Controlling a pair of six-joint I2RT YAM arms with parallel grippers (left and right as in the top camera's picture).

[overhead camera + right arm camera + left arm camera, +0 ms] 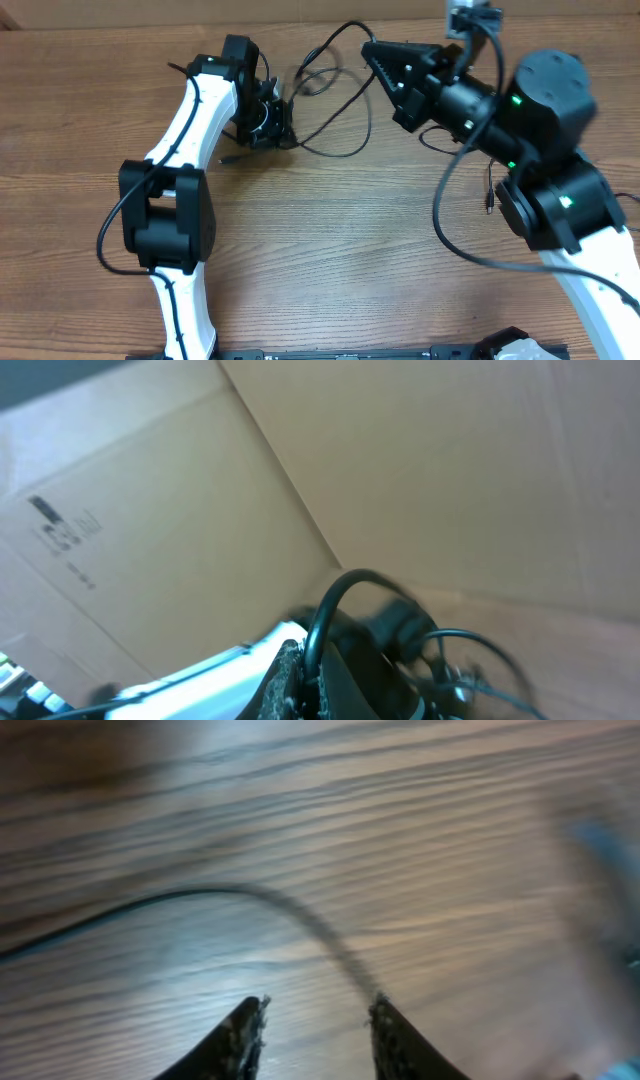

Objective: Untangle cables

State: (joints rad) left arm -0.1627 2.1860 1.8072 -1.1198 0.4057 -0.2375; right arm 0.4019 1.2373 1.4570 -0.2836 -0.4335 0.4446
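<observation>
Black cables [200,892] looped on the wooden tabletop [330,250] near its far edge, left claw [318,1008] narrowed with a gap, one strand meeting a fingertip [388,1025], grip unclear, right claw [305,660] clamped on a raised strand, cardboard box [450,460] close behind

Your two dark fingers [240,1042] stand apart low in the frame, with bare wood-grain counter [400,830] showing between them. A thin black cable [200,892] arcs in from the left and meets the right fingertip; blur hides whether it's pinched.
</observation>
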